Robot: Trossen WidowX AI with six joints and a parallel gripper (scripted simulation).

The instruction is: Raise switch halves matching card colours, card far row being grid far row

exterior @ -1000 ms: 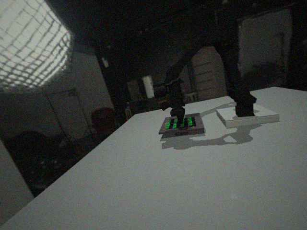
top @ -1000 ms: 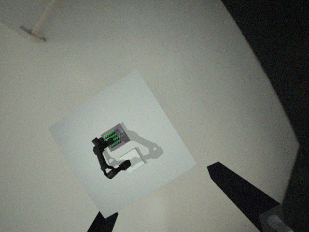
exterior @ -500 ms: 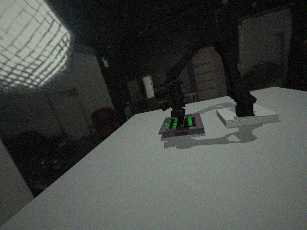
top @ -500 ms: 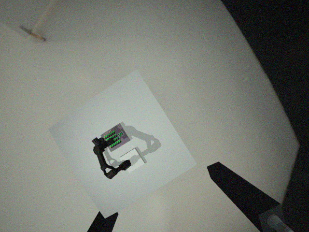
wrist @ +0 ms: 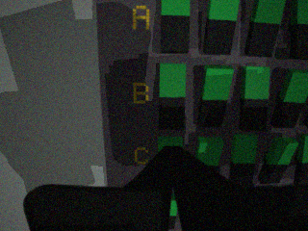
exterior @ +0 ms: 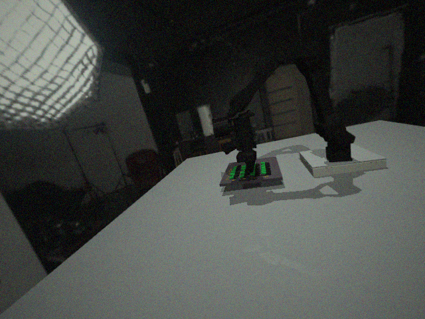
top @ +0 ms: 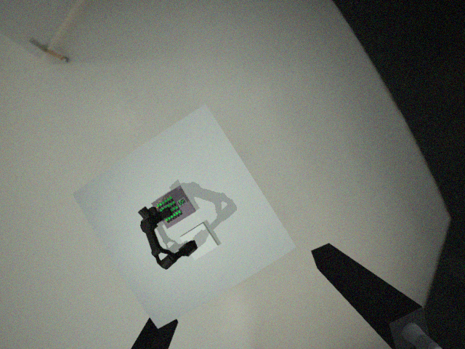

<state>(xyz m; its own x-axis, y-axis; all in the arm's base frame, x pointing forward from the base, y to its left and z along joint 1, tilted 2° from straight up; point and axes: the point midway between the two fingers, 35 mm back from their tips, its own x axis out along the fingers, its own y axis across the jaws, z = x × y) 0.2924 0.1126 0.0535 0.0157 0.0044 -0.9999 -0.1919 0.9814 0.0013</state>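
A purple-grey switch panel [top: 187, 213] [exterior: 276, 165] lies on a pale surface [top: 210, 150] [exterior: 206, 240], near the white base slab [top: 208, 251] [exterior: 368, 163]. Its switches are green and dark, in rows; yellow letters A, B and C mark three of them. The black end effector [top: 169, 213] [exterior: 250, 172] [wrist: 171, 153] points down over the panel, fingers closed together, gripping nothing, tips at the leftmost switch of row C in the wrist view. Whether they touch it, I cannot tell. The small card [top: 182, 201] sits on the panel beside the switches.
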